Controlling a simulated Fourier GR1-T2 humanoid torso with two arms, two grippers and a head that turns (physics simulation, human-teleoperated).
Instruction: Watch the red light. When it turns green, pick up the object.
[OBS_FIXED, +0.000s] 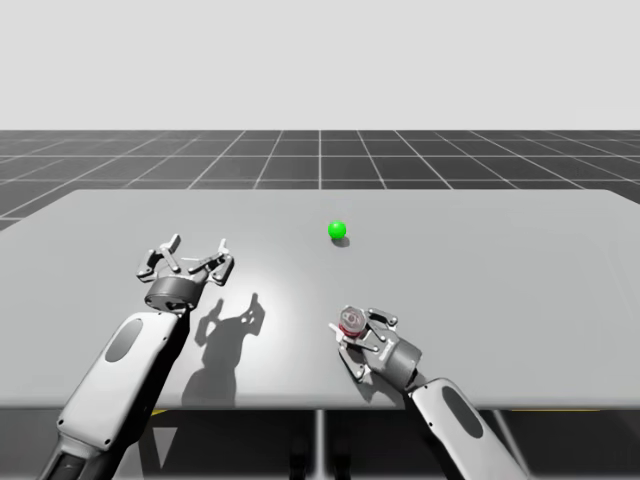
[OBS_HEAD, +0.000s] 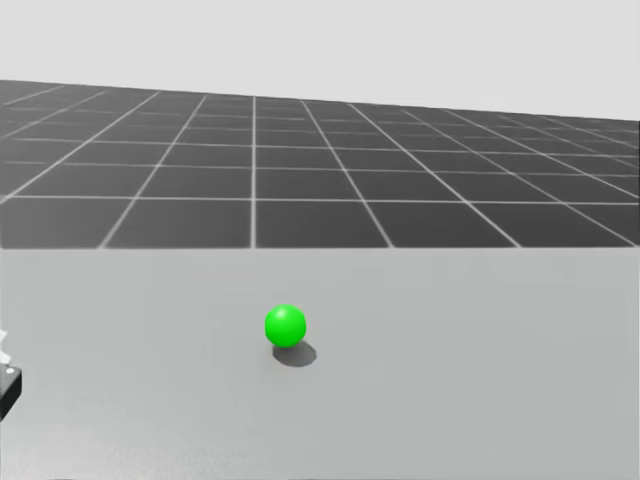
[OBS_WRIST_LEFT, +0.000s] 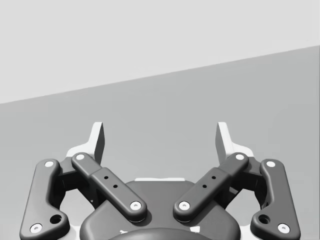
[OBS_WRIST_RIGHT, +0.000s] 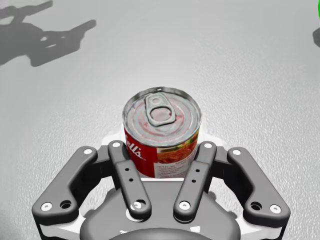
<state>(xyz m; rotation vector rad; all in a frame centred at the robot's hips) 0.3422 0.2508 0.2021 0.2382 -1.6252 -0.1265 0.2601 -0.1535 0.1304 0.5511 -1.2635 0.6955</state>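
Looking from above, the light (OBS_FIXED: 337, 230) is green, the red can (OBS_FIXED: 350, 319) near the table's (OBS_FIXED: 520, 260) front, inside the right gripper (OBS_FIXED: 355, 329). Left wrist: the left gripper (OBS_WRIST_LEFT: 160, 137) gapes wide. Right wrist: the right gripper seemingly clamps the can from both sides, so lift straight up
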